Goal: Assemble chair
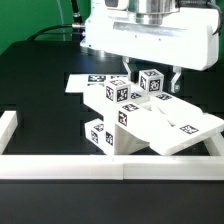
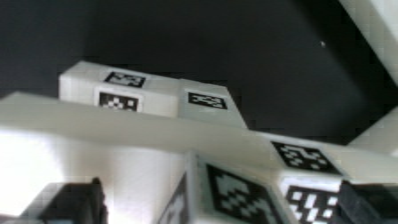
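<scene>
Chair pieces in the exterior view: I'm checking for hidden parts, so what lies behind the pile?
Behind the chair pieces the marker board shows partly; the rest of it is covered. The open hand hangs above.

chair point(image 1: 130, 110) | matte-white blocky pieces with square black-and-white marker tags, heaped together | a flat slab leans tilted toward the exterior view's right | lies just behind the front border rail point(image 1: 110, 167) (some pieces touch, joints unclear)
</scene>
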`<state>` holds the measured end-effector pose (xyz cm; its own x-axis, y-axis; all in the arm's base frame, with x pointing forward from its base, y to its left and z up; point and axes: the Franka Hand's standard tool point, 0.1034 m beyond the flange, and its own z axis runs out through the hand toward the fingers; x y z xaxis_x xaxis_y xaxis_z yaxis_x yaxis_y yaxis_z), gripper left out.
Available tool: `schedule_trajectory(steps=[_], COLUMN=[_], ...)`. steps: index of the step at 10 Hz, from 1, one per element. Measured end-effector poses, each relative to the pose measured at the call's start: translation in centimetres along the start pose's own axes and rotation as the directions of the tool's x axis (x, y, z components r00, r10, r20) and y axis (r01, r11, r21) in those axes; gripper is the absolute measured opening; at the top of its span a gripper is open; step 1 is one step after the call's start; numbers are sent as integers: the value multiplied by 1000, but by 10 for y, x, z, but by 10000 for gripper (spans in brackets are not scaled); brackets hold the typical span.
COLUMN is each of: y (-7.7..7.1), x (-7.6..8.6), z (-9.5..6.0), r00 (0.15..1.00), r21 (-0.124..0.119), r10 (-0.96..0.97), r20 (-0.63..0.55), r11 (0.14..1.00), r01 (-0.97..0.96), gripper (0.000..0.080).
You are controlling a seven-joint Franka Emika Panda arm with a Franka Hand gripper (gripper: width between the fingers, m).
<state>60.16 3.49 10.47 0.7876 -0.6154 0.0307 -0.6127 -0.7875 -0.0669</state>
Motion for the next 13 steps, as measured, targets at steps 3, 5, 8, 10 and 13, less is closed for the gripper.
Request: schedule_trajectory(steps=[3, 5, 8, 10, 13], y=[0, 0, 1, 2, 4], x=[0, 0, 2, 3, 5], z=[0, 0, 0, 0, 0], r00=[983, 939, 842, 757, 699], r21=[0, -9, -22, -24, -26], r10=[-181, -343, -540, -653, -715], r20=[-1, -3, -12, -9, -6], r11=[983, 939, 842, 757, 699], r01=[181, 343, 540, 653, 714], gripper=[648, 648, 648, 648, 538])
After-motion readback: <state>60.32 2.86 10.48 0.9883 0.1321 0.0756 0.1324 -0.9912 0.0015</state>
